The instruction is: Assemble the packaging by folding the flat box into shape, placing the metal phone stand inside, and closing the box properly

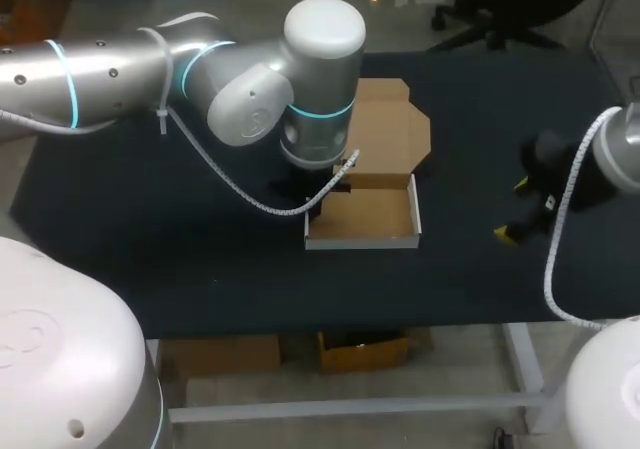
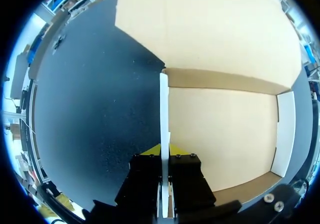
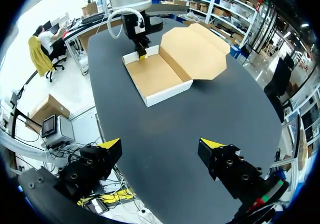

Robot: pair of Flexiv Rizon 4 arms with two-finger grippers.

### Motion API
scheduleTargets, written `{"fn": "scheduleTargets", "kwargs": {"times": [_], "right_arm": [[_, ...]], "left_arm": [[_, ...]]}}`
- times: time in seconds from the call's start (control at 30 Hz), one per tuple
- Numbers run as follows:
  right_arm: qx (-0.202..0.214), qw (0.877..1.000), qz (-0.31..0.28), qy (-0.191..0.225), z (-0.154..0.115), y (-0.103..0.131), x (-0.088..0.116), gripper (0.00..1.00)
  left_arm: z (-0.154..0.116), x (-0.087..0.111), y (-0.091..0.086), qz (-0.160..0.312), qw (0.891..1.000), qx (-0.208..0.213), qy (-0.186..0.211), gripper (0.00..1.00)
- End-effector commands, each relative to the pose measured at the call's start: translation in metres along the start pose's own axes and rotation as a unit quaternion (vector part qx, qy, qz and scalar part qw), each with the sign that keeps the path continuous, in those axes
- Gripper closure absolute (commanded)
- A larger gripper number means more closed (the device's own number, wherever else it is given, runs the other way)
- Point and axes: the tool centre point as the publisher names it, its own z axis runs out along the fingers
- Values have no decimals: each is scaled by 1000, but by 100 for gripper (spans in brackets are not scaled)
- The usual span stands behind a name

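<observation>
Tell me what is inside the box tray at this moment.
Only bare cardboard floor shows inside the box tray; nothing lies in it. The left arm hides one corner from the head view, but the left wrist view shows it bare too.

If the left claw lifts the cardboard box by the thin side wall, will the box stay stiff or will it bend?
Probably it bends: the side wall pinched in the left claw is only thin cardboard, even folded double. The cardboard box looks light, being empty. The open lid hangs on one fold only, so it would likely flop.
</observation>
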Motion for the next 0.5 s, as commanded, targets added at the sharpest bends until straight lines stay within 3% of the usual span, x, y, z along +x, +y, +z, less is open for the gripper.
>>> {"fn": "scheduleTargets", "kwargs": {"times": [0.03, 0.3, 0.5], "right_arm": [[-68, 998, -2, -6, -8, -15, 7, 0], [-68, 998, -2, -6, -8, -15, 7, 0], [-49, 997, -19, 47, -14, -21, 5, 0]], "left_arm": [[-1, -1, 1, 0, 1000, 2, -3, 100], [-1, -1, 1, 0, 1000, 2, -3, 100], [-1, -1, 1, 0, 1000, 2, -3, 100]]}}
